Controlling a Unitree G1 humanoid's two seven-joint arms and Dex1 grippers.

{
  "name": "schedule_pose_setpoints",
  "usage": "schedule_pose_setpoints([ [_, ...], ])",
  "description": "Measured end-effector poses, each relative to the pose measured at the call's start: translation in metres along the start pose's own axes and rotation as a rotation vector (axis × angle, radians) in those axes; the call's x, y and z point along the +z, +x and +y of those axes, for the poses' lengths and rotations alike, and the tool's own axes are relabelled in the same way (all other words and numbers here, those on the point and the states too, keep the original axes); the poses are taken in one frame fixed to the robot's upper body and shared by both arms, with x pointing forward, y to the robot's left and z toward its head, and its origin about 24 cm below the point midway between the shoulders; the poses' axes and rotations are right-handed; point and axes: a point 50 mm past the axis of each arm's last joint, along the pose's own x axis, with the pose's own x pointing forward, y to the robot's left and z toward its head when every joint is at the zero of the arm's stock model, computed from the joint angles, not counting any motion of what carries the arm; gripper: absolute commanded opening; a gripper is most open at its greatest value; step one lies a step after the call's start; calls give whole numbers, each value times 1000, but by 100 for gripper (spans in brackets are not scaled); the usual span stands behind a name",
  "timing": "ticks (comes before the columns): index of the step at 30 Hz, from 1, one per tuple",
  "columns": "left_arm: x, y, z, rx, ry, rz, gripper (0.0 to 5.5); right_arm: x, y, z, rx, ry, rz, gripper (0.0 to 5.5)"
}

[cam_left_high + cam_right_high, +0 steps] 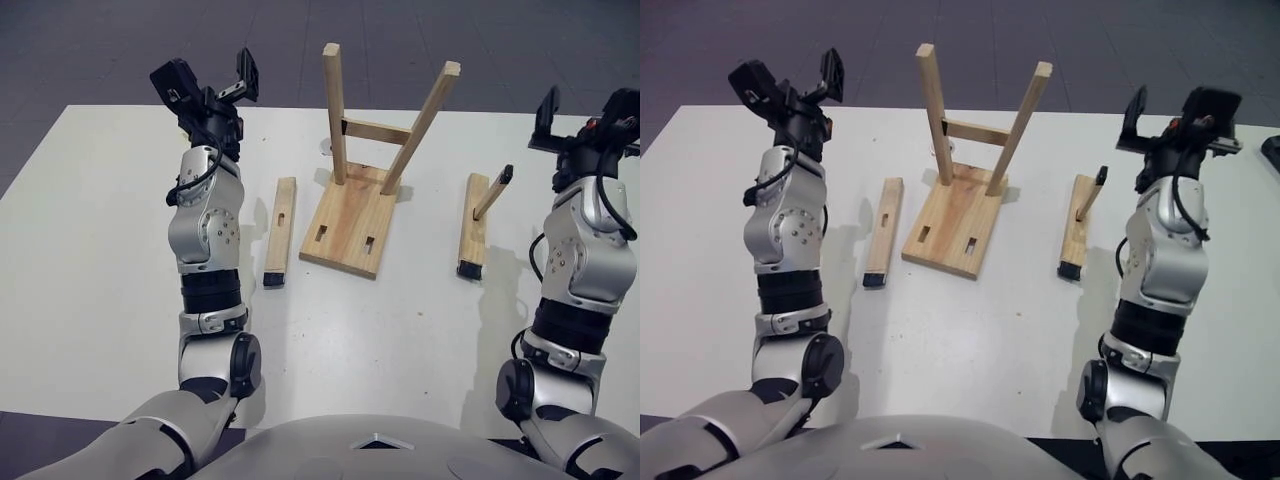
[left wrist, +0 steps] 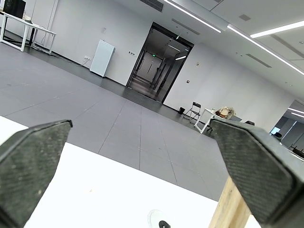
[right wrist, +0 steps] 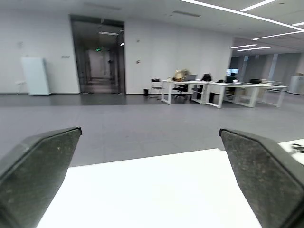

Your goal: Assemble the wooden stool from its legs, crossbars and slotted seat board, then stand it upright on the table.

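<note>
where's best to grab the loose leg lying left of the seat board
Mid-length on the leg, from straight above, pinching across its narrow width. It lies flat on the table with both long sides free, clear of the seat board.

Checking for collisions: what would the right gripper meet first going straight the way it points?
Probably nothing: the open right gripper points out over the bare table toward its far edge and the open floor beyond, though depth is unclear.
</note>
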Motion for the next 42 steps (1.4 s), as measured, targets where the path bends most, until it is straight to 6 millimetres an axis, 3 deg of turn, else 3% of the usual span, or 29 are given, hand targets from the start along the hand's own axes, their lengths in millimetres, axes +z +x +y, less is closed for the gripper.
schedule_pose_setpoints([
  [5, -1, -5, 5, 24, 16, 6, 540, -38, -34, 4, 20, 39, 226, 539],
  [9, 1, -7, 7, 28, 23, 4, 540, -63, -52, 18, 102, 18, 379, 539],
  [14, 0, -7, 9, 40, 28, 19, 540, -85, -60, 30, 128, -44, 517, 539],
  [19, -5, -8, 12, 89, -11, 68, 540, -101, -62, 25, 83, -94, 632, 537],
  [27, -10, -9, 13, 122, -7, 133, 540, -109, -55, 32, 82, -19, 785, 432],
  [42, -9, -6, 10, 152, -6, 187, 540, -102, -43, 29, 0, -17, 874, 204],
])
